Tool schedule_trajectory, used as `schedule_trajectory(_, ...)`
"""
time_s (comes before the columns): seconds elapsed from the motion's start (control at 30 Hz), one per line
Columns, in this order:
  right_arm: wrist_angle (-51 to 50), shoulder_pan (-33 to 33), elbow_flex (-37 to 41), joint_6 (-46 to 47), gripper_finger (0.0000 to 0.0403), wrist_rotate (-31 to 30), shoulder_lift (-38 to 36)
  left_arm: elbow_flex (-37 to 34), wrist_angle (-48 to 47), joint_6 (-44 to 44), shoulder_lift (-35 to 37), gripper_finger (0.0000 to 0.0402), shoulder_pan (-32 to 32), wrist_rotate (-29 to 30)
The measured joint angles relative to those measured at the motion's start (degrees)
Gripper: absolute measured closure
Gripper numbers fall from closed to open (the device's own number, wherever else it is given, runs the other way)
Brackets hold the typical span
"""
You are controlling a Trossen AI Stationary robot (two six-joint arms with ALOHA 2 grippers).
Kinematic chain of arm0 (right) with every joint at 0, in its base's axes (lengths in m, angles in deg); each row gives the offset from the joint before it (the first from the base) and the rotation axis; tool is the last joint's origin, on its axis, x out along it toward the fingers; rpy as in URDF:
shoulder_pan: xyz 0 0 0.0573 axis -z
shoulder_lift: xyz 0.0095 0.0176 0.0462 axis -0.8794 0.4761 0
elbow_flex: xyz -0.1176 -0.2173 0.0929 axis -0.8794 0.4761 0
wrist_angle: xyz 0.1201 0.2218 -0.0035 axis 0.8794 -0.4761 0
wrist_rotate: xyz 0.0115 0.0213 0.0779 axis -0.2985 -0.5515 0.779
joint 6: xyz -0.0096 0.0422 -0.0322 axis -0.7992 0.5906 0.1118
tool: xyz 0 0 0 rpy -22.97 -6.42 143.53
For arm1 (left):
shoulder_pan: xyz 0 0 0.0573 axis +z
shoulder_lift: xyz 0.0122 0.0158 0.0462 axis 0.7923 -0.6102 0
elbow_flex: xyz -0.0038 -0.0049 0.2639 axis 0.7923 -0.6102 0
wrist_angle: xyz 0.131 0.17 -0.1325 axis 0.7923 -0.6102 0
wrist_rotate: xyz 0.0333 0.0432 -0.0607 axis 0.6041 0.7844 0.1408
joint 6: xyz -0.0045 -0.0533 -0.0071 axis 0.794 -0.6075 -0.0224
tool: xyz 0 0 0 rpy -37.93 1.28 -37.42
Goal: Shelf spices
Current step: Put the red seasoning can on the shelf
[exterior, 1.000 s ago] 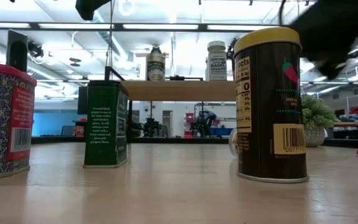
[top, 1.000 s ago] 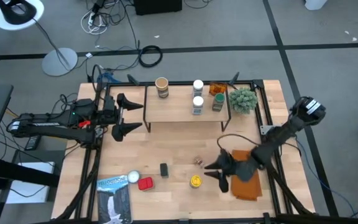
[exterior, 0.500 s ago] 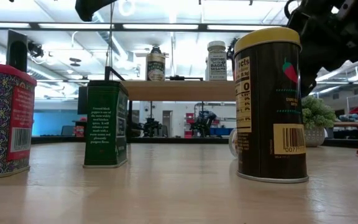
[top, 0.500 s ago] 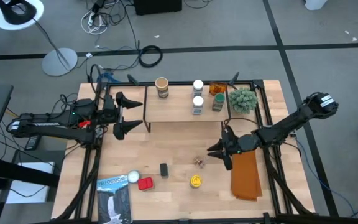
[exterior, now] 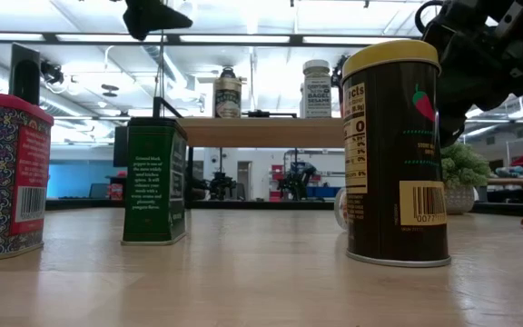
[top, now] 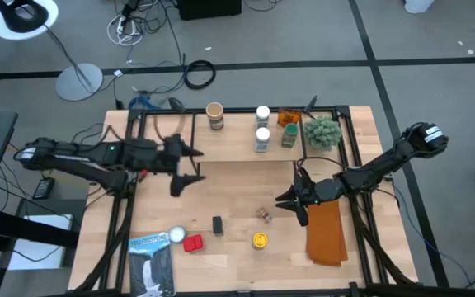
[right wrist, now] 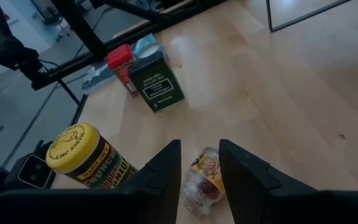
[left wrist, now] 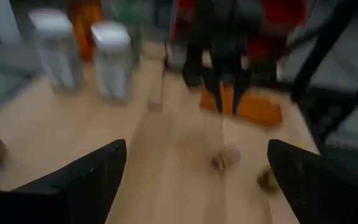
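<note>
Spices split in two groups: four jars stand on the shelf (top: 237, 142) at the far side, the rest sit loose on the tabletop (top: 237, 206) nearer. Right gripper (top: 293, 206) hangs low over the table just left of the orange cloth (top: 326, 233), fingers (right wrist: 157, 171) a narrow gap apart, holding nothing; small clear jar (right wrist: 202, 180) lies on its side right in front of them, apart from the tips. Yellow-lidded dark tin (top: 259, 240) stands just nearer, green tin (top: 218, 224) further left, red tin (top: 192, 243) and white-lidded jar (top: 176, 235) beyond that, by the blue-and-white booklet (top: 152, 262). Left gripper (top: 188, 167) is up over the shelf's left end, fingers (left wrist: 86, 177) spread wide, empty. On the shelf: tan-lidded jar (top: 214, 115) left, two white-lidded jars (top: 262, 128) middle, green-lidded jar (top: 289, 134) right, orange container (top: 289, 117) behind it. Small potted plant (top: 323, 132) sits at the shelf's right end.
</note>
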Motion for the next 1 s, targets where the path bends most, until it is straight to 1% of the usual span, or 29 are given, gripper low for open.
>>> schedule_trajectory(0.13, -0.01, -0.15, 0.00, 0.02, 0.0294, -0.01, 0.00, 11.28, -18.62, -6.16, -9.00, 0.0007, -4.80, 3.20)
schedule_trajectory(0.2, -0.02, -0.32, 0.00, 0.49, 0.0293, -0.01, 0.00, 16.79, -27.03, -12.47, -13.69, 0.0007, -7.42, 5.67)
schedule_trajectory(0.23, -0.02, -0.36, 0.00, 0.85, 0.0293, -0.01, 0.00, 19.11, -30.84, -15.29, -16.09, 0.0007, -8.63, 6.00)
schedule_trajectory(0.37, -0.03, -0.39, 0.00, 0.99, 0.0294, -0.01, 0.00, 26.06, -39.10, -22.96, -25.51, 0.0007, -14.32, 4.55)
schedule_trajectory(0.47, -0.02, -0.39, 0.00, 1.01, 0.0295, 0.00, 0.00, 31.98, -46.01, -26.26, -32.52, 0.0007, -18.31, 3.20)
schedule_trajectory(0.57, -0.03, -0.44, -0.01, 1.03, 0.0295, 0.06, 0.00, 36.76, -53.14, -29.52, -38.54, 0.0007, -21.76, 3.36)
schedule_trajectory(0.7, -0.02, -0.61, -0.02, 1.14, 0.0295, 1.15, 0.00, 39.53, -55.72, -32.93, -43.24, 0.0007, -24.84, 1.26)
schedule_trajectory(0.8, -0.01, -0.79, -0.02, 1.14, 0.0295, 1.17, 0.02, 39.63, -54.64, -35.33, -45.32, 0.0007, -26.71, -0.04)
schedule_trajectory(0.9, -0.01, -0.87, -0.04, 1.15, 0.0296, 1.37, 0.02, 39.63, -51.40, -36.72, -47.49, 0.0007, -28.16, -1.48)
schedule_trajectory(1.0, 0.00, -0.92, -0.04, 2.37, 0.0296, 1.39, 0.02, 39.63, -50.72, -38.02, -49.68, 0.0007, -29.20, -2.52)
